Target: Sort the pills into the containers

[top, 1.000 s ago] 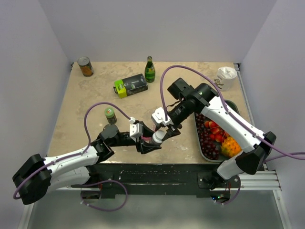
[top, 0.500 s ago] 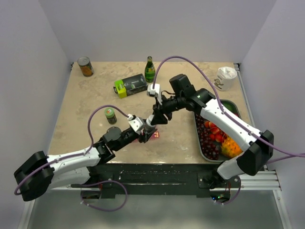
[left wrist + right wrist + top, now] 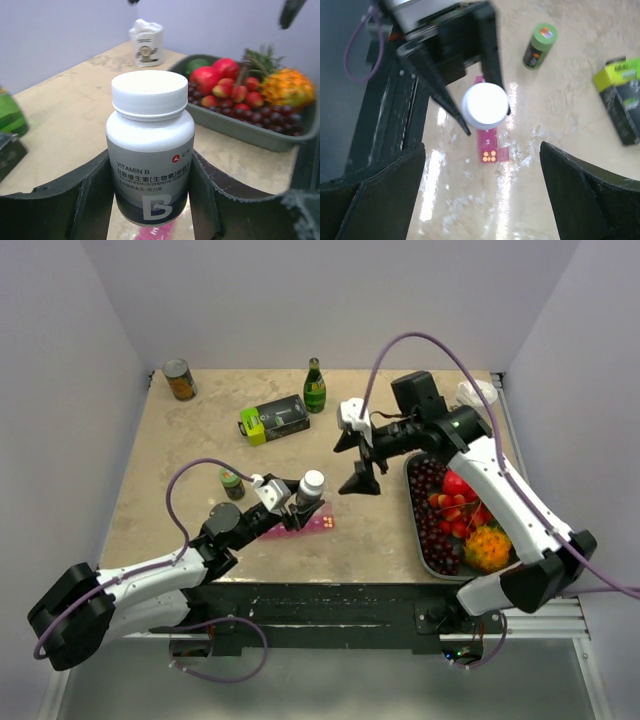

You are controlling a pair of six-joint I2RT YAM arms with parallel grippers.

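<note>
This is a robotics lab test cell rather than a lived-in room. Plain pale walls [image 3: 330,300] box in a beige stone-patterned table [image 3: 180,445] on three sides. A left arm [image 3: 150,575] and a right arm [image 3: 510,505], white and black and trailing purple cables [image 3: 420,336], are bolted to a black frame [image 3: 320,605] with an aluminium rail [image 3: 545,615]. The goods on the table are a scattered, unrelated mix: a can [image 3: 179,379], a green bottle [image 3: 315,386], a boxed item [image 3: 273,420] and a fruit tray [image 3: 240,132].

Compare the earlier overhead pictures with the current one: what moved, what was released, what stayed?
The right gripper let go of the white-capped vitamin bottle and drew back toward the dark fruit tray, jaws open. The left gripper, gripping that bottle, swung it upright. The translucent pink pill-organiser strip, tin can and green glass bottle stayed put.
</note>
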